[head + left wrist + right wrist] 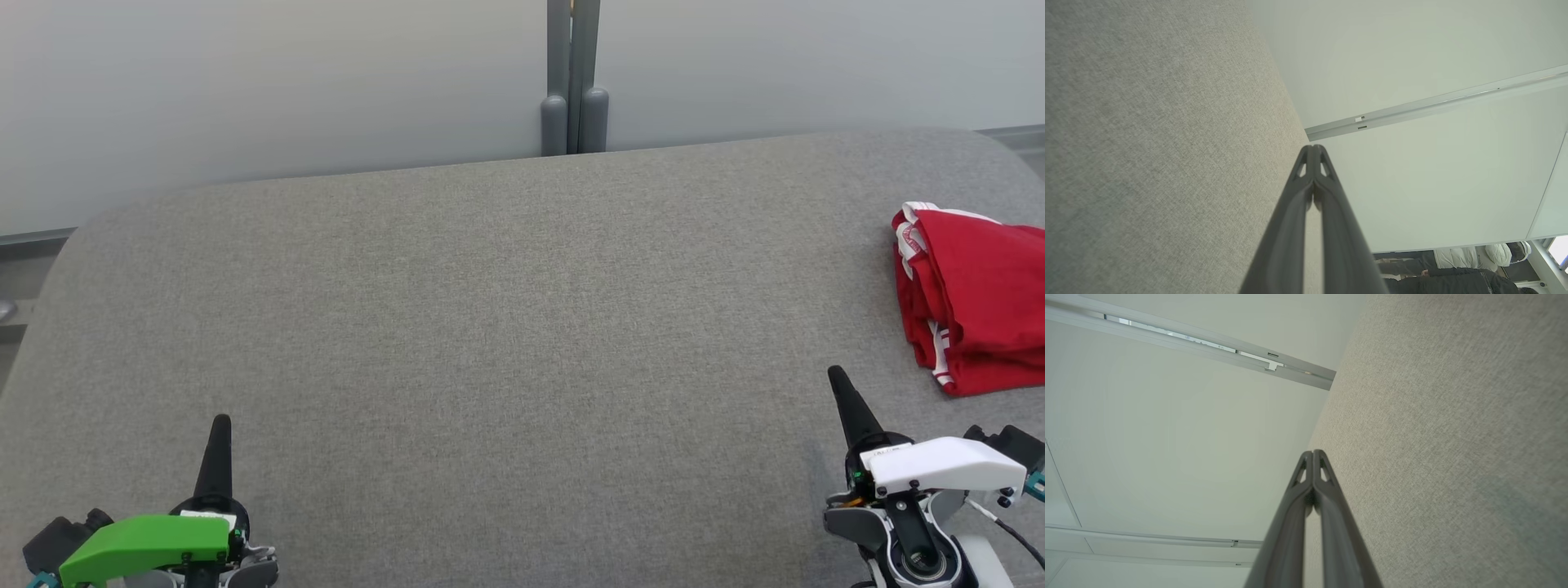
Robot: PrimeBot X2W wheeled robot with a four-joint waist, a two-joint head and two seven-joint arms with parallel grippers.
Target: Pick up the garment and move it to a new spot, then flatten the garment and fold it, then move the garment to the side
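The garment (971, 298) is red with white trim and lies folded in a compact stack at the right edge of the grey fabric table (490, 327), partly cut off by the head view's border. My right gripper (838, 376) rests at the lower right, shut and empty, its tip a short way below and left of the garment. My left gripper (220, 420) sits at the lower left, far from the garment, also shut with nothing in it. In the wrist views the left gripper (1312, 148) and the right gripper (1312, 452) show their fingers pressed together over the table.
A pale wall (286, 82) runs behind the table's far edge, with a grey post (574, 77) at its middle. In the left wrist view, dark and white clothing of people (1461, 267) shows in the lower right corner beyond the table.
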